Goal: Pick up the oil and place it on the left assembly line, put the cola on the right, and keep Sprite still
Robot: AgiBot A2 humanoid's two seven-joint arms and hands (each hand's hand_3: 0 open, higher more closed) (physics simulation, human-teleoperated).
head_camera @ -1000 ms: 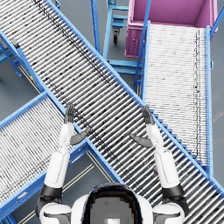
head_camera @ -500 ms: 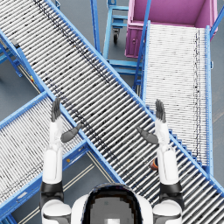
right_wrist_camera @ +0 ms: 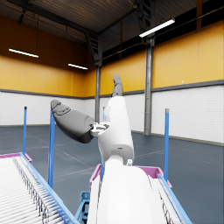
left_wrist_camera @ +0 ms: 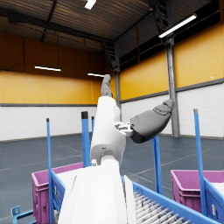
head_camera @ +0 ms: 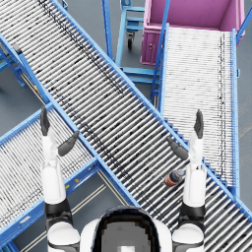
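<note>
Grey steel rollers in a blue frame make up the long diagonal conveyor [head_camera: 113, 113] filling my head view. Only that view gives me the task's thing: a dark brown bottle with an orange-red band [head_camera: 174, 177]. It lies on its side on the rollers near the conveyor's right rail, just beside the right forearm [head_camera: 194, 184]. By colour I take it for the cola, though its label is too small to read. The same view shows the left roller line [head_camera: 24, 167] beneath the left arm [head_camera: 51, 177], and the right roller line [head_camera: 197, 74] running up to a magenta plastic bin [head_camera: 197, 15].

The wrist views look out across the hall instead, at yellow and white walls [left_wrist_camera: 43, 92], strip lights [right_wrist_camera: 156, 27] and blue posts [right_wrist_camera: 166, 135]. From them I get the hands side-on. The left hand [left_wrist_camera: 120, 124] has its fingers [left_wrist_camera: 106, 86] straight and pressed together, with the thumb swung wide away from them. It holds nothing and touches nothing. The right hand [right_wrist_camera: 107, 129] matches it: fingers [right_wrist_camera: 117, 86] straight and together, thumb splayed out, nothing in it.
</note>
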